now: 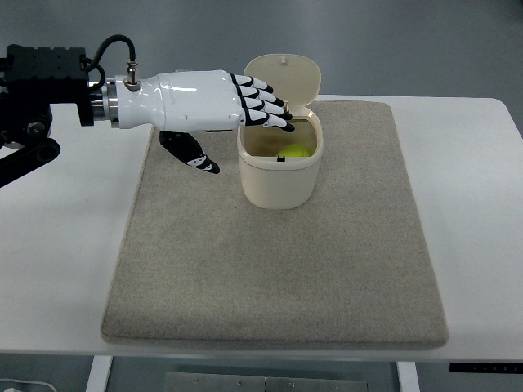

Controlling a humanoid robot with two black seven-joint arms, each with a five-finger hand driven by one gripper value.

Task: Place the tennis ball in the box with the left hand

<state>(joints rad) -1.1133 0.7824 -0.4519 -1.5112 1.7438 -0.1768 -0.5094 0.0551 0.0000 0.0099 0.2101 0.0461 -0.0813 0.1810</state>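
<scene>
Now tennis ball [294, 151] partly hidden in box [276, 180]; left hand [221, 102] fingers spread, empty, over rim.

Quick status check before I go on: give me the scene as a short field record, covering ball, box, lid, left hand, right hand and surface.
ball: tennis ball inside the box
box: cream box, upright on the mat
lid: lid open, tilted back
left hand: left hand over the box's left rim, fingers extended, holding nothing
right hand: not in view
surface: beige mat on a white table
</scene>
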